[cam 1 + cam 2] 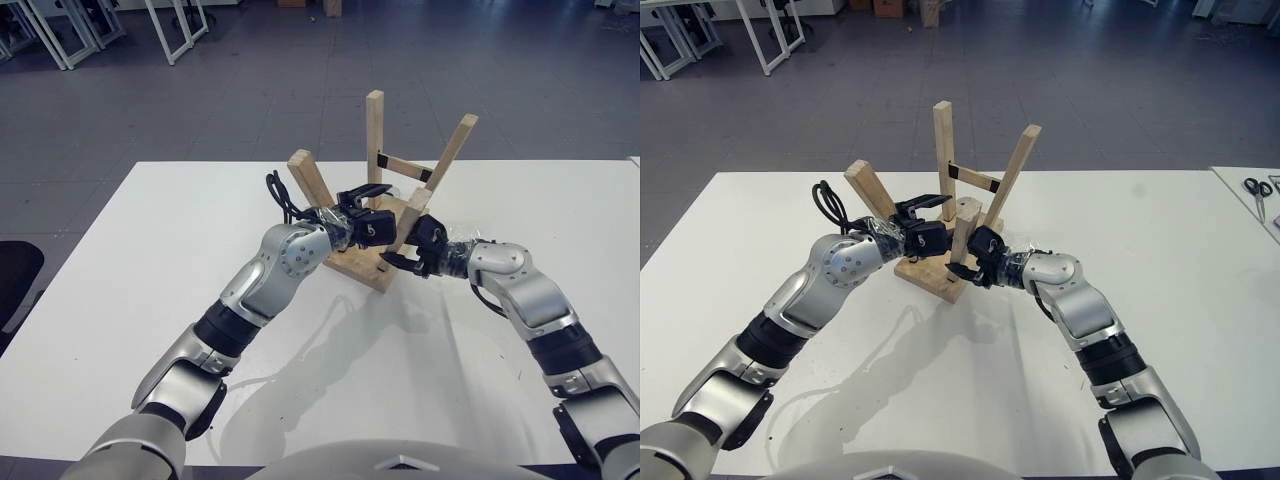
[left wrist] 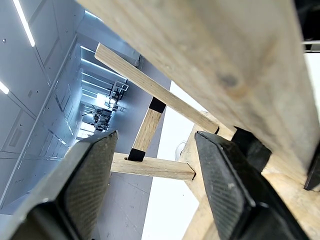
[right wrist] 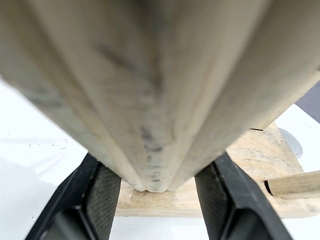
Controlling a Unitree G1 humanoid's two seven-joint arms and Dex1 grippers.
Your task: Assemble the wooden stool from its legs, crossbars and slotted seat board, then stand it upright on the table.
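On the white table point(image 1: 120, 300), a bit past the middle, a wooden stool point(image 1: 943, 140) turned upside down; seat board point(image 1: 355, 268) flat on the table top, with all four legs up in the air; not yet stood the right way up.

At the back, a tall back leg point(image 1: 374, 125), nearly straight up; next to it, a right back leg point(image 1: 455, 148) leaning out to the right; over on the left, a left leg point(image 1: 310, 180) leaning out to the left; nearest the robot, a front leg point(image 1: 412, 215) standing on the near corner of the board.

Across the two back legs, a thin crossbar point(image 1: 405, 167) with black ends, well above the board.

Well above the board, between the left leg and the front leg, the left gripper point(image 2: 155, 150); black pads point(image 2: 92, 175) spread wide apart, with nothing held between them; far off through the gap, the crossbar and the two back legs.

Low down on the front leg, close to the board, the right gripper point(image 3: 157, 192); one black finger point(image 3: 105, 200) on each side of the leg, pressed in on the wood and pinching it.

Far off to the right, on the next table top, a small pair of scissors point(image 1: 1257, 190).
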